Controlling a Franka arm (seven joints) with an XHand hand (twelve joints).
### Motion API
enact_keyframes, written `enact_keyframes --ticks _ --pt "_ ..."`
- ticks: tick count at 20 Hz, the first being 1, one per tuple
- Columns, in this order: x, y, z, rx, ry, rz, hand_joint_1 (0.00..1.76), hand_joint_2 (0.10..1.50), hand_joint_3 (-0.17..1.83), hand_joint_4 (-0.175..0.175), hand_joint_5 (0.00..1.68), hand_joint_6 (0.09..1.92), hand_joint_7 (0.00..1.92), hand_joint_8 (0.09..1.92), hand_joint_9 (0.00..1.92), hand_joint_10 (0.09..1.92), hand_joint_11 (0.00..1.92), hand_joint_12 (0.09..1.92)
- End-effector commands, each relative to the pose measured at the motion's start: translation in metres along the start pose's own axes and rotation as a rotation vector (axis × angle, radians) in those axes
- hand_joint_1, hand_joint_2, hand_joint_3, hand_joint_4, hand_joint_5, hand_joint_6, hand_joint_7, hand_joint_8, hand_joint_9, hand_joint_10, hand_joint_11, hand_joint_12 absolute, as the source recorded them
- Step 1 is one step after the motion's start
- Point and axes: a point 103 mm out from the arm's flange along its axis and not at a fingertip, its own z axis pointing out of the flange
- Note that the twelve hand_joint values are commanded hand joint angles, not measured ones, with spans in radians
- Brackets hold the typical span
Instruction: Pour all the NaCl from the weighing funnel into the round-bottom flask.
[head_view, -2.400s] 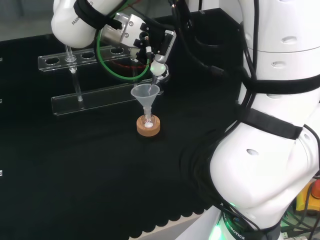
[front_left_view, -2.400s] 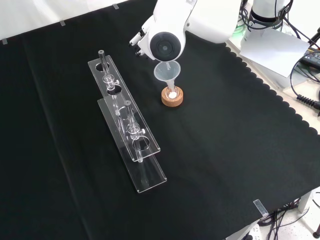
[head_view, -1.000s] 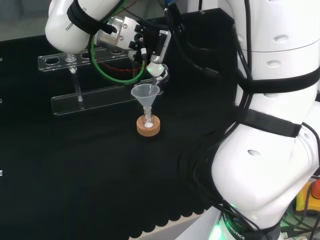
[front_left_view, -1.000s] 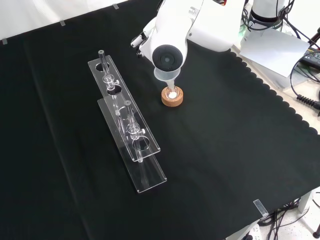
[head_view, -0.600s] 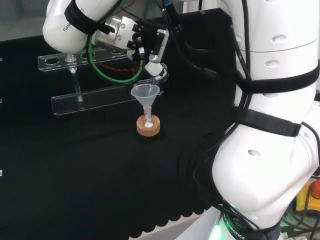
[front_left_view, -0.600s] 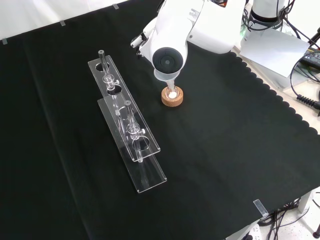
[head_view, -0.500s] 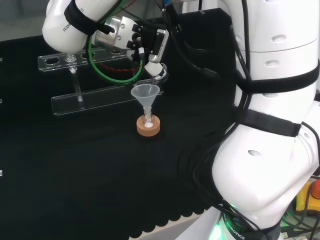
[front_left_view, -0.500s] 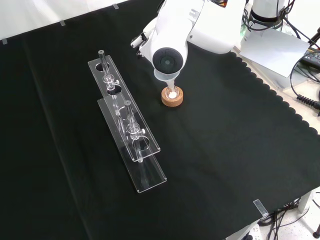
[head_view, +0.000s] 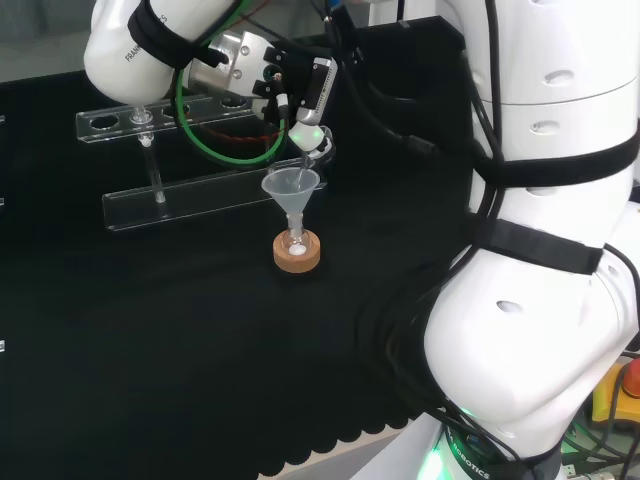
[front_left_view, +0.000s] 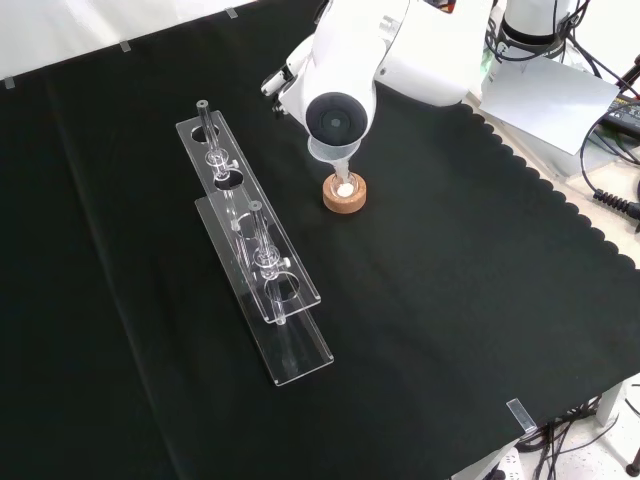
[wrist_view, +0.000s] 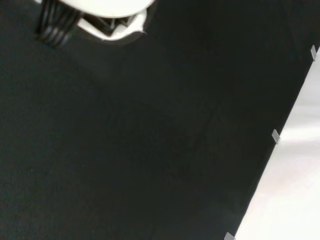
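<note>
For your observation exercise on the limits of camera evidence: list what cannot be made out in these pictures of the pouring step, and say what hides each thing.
- Weighing funnel: head view, too small and clear to tell whether NaCl remains inside.
- Hand: front view, the arm's big white link stands before it.
- Round-bottom flask: head view, its clear body sits in the cork ring; the fill level is unreadable.
- Wrist view: black cloth, no glassware.

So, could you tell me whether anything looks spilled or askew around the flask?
Nothing stands out. The funnel sits upright in the flask on its cork ring, with white powder inside the flask and none visible on the cloth. The hand holds the tilted weighing funnel over it.
</note>
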Motion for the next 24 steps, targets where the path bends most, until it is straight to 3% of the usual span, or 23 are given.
enact_keyframes --ticks 1,14,24 --pt "-0.002 0.001 0.007 -0.007 0.030 -0.004 1.10 0.67 0.72 0.175 1.17 0.89 0.42 0.63 0.71 0.55 0.32 1.30" --pt "-0.012 0.002 0.027 -0.060 0.146 -0.004 1.10 0.67 0.73 0.175 1.17 0.89 0.42 0.63 0.71 0.55 0.31 1.30" --pt "-0.019 0.007 0.048 -0.087 0.289 -0.028 1.10 0.67 0.73 0.175 1.16 0.89 0.42 0.63 0.71 0.55 0.31 1.30"
